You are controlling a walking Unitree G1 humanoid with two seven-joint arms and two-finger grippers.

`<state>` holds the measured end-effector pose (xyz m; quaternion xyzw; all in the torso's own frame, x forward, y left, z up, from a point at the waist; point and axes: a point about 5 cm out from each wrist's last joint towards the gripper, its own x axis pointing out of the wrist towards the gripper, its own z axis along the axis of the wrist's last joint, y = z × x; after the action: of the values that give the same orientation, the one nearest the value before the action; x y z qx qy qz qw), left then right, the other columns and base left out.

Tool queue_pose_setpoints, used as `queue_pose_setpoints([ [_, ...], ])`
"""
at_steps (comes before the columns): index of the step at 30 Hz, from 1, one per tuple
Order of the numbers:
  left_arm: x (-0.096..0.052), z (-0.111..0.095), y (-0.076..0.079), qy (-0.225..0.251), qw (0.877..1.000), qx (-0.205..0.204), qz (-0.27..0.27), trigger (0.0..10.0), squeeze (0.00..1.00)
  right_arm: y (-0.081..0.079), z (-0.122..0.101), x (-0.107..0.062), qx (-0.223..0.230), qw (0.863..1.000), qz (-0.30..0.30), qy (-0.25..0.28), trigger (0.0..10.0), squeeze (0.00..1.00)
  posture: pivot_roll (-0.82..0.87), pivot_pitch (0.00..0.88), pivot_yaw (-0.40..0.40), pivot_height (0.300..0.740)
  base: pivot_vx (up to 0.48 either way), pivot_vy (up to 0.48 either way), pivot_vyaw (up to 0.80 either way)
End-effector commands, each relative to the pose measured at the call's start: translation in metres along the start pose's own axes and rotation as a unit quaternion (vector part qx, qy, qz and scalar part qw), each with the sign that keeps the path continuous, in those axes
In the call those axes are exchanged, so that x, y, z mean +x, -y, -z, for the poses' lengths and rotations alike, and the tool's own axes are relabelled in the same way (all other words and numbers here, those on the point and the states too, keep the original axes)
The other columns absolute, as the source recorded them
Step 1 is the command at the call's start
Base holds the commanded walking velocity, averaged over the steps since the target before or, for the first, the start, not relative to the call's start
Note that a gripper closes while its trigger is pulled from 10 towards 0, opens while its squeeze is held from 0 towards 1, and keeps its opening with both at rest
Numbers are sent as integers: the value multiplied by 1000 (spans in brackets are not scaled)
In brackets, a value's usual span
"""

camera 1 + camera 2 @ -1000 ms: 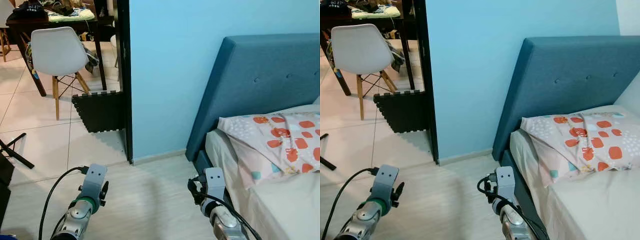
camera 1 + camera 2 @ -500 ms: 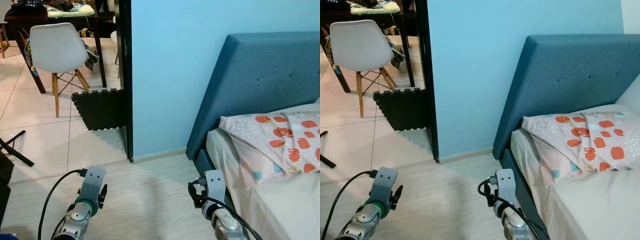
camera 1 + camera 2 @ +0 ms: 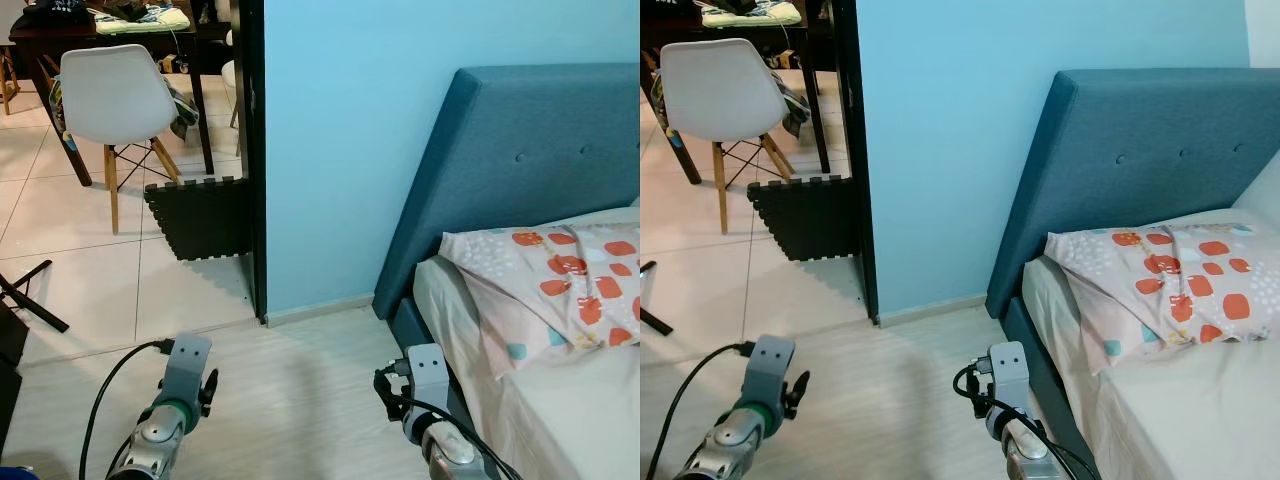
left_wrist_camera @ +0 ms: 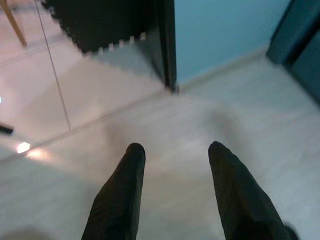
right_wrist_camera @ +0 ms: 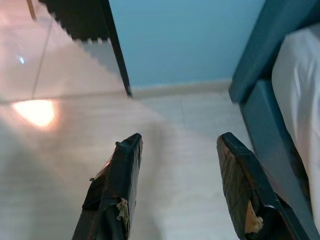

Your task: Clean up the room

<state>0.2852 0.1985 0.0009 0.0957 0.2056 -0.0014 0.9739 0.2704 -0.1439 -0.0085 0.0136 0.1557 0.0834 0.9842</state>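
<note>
room cleanup scene: i'm facing a light blue wall [image 3: 400, 140], my landmark here. bed [image 3: 560, 400] with a teal padded headboard [image 3: 520, 170] stands just to the right of the wall, headboard leaning back against it. a pillow [image 3: 560, 280] in white with orange-red patches lies on the mattress right below the headboard. pale wood-look floor [image 3: 290, 390] runs up to the foot of the wall. at the wall's left edge there's a dark door frame [image 3: 250, 150], and a black foam mat [image 3: 200, 220] with toothed edges stands beside it on the tiled side. further left and beyond the wall, a white chair [image 3: 105, 100] with wooden legs sits by a dark table [image 3: 100, 40] piled with stuff. left gripper [image 4: 175, 155] hangs low over the floor in front of the wall, fingers [image 4: 122, 195] spread apart, nothing between them. right gripper [image 5: 177, 145] is low by the bed's near corner, pointing toward the wall's base, fingers [image 5: 117, 185] also spread wide and holding nothing; its pads look worn.
</note>
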Motion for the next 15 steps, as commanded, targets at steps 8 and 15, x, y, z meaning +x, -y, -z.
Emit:
queue_pose_setpoints([
  [8, 7, -33, 4, 69, 998, -10, 8, 10000, 0, 2, -27, 8, 7, 997, 17, 69, 10000, 0, -20, 0, 9, 740, 0, 0, 0],
  [15, 9, -53, 13, 110, 994, -12, 21, 10000, 0, 10, -33, 9, 16, 996, 30, 81, 10000, 0, -20, 2, 6, 740, 0, 0, -554],
])
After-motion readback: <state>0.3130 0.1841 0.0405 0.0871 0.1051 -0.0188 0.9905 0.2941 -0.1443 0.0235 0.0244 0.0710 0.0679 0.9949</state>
